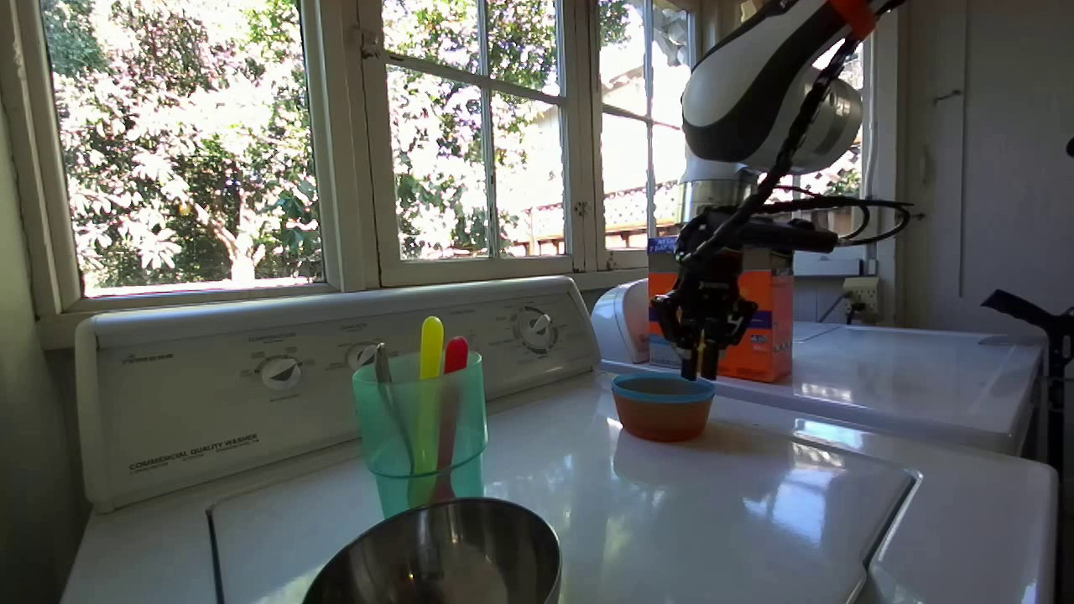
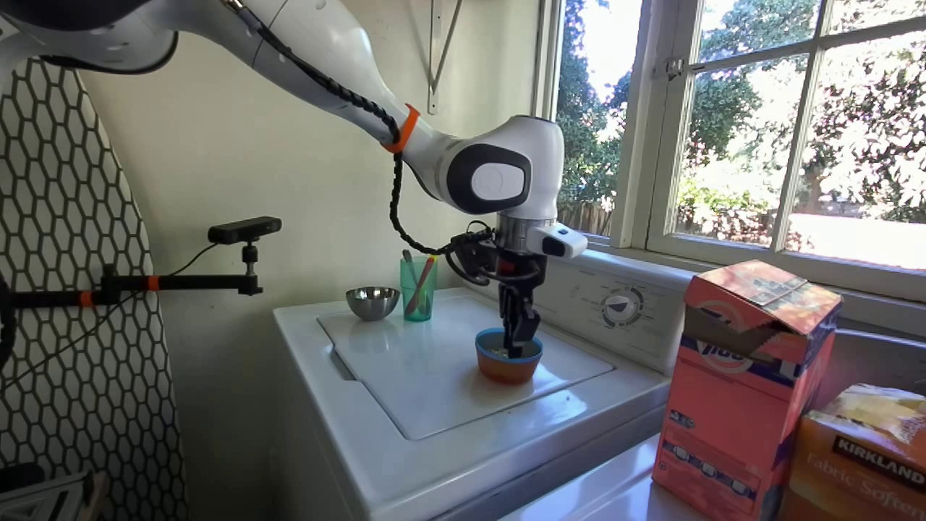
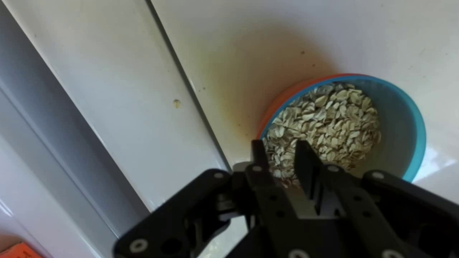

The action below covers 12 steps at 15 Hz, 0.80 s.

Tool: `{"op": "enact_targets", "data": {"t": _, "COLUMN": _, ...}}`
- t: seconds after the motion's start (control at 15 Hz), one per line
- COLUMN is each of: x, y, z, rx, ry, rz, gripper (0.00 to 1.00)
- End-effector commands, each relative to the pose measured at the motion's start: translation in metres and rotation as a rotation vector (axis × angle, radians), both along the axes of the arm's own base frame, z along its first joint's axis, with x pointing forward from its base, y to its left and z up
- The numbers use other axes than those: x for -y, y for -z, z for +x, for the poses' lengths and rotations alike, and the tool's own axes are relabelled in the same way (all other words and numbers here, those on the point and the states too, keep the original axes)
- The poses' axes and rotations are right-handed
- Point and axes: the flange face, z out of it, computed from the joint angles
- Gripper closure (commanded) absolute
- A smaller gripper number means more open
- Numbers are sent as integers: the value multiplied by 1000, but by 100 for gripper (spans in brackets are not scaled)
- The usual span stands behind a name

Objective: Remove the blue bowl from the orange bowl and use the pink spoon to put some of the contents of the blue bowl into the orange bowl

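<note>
Okay, blue bowl (image 3: 401,125) nested in orange bowl (image 2: 505,370), both upright on the bench (image 1: 562,470); right side of the wrist view, lower right of centre in both exterior views. Gripper (image 3: 280,152) points down over the bowls' edge, fingertips apart by a narrow gap; can't tell whether the rim sits between them or touches them.

Hidden bits: blue bowl's outside is mostly swallowed by the orange one, rim and inner wall show. Gripper blocks the lower part of both bowls in the wrist view, where the orange bowl is a thin strip along the rim's left and top. Pink spoon (image 1: 456,356) tilted in the green cup (image 1: 473,403), left of centre in both exterior views; lower part blurry through the tinted wall. Yellow utensil (image 1: 430,348) and grey utensil (image 1: 383,369) share the cup. Steel bowl (image 1: 419,537) cut off by the bottom edge in an exterior view, covering some of the cup's base. Orange patch (image 3: 20,251), lower left of the wrist view, too cropped to name.

Across views: pale flakes (image 3: 333,125) read clearly in the wrist view, heaped left inside the blue bowl; exterior views barely give them. In an exterior view the steel bowl (image 2: 372,304) is whole, just left of the cup. Lower right there: softener box (image 2: 854,463), cut off.
</note>
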Motion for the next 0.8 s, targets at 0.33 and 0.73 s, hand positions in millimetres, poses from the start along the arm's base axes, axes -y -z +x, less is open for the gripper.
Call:
{"op": "enact_targets", "data": {"t": 0.33, "x": 4, "y": 5, "z": 0, "rx": -30, "ry": 24, "rz": 8, "gripper": 70}}
{"op": "enact_targets", "data": {"t": 0.73, "x": 5, "y": 10, "z": 0, "rx": -40, "ry": 29, "rz": 8, "gripper": 88}}
